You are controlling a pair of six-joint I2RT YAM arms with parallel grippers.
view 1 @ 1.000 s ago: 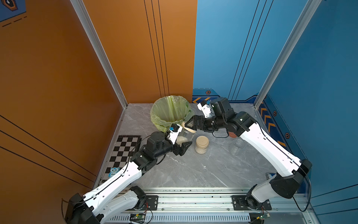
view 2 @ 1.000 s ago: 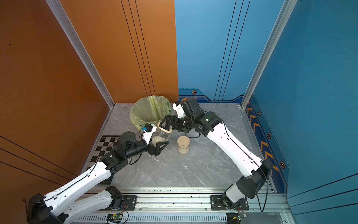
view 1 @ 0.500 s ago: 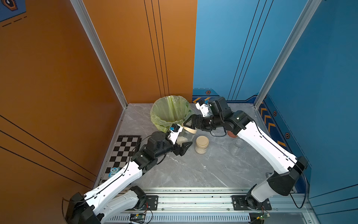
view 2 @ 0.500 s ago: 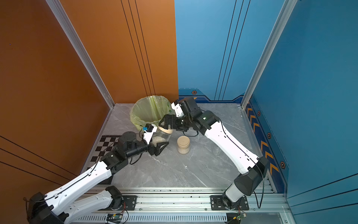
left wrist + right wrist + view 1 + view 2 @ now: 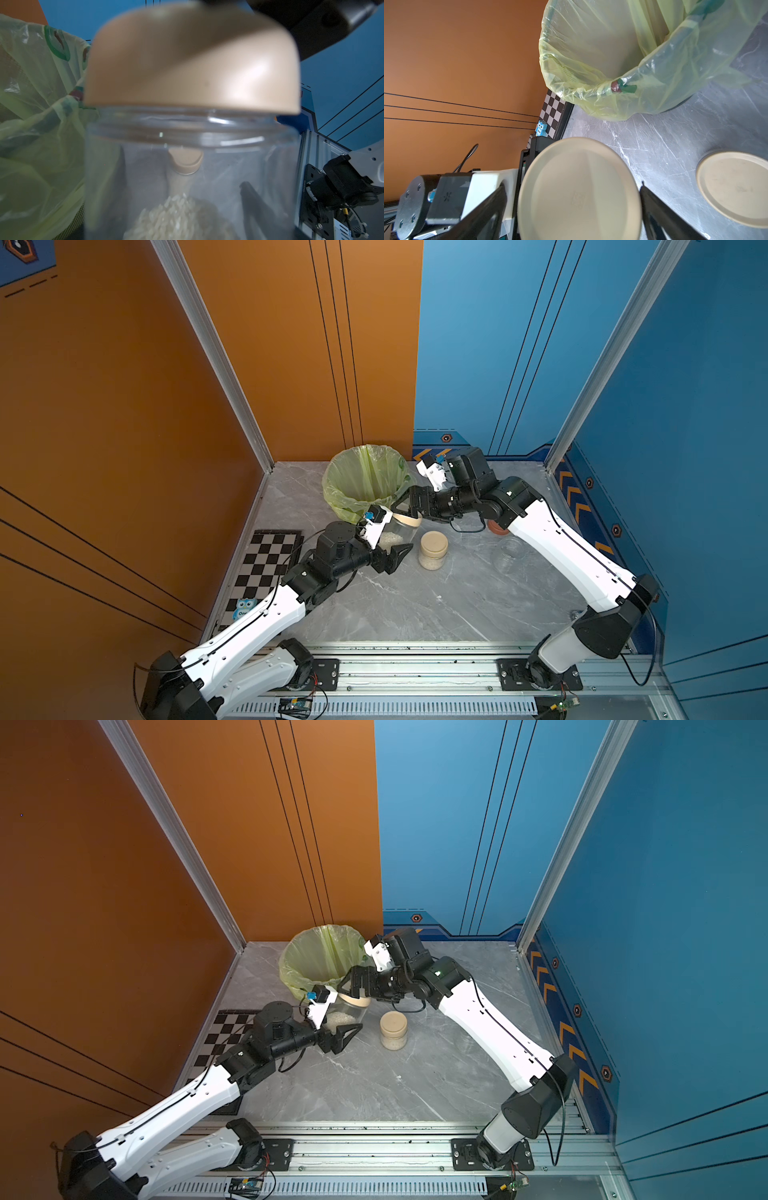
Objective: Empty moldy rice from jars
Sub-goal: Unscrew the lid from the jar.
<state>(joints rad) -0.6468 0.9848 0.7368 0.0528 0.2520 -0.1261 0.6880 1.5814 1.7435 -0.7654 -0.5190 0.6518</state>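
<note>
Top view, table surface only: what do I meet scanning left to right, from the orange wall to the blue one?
Checkerboard mat → gripped jar → closed full jar → empty open jar. The bin and reddish-brown lid overlap neighbours, so left out.

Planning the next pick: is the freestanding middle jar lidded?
Lidded: a beige lid caps the jar, which stands upright with rice inside.
</note>
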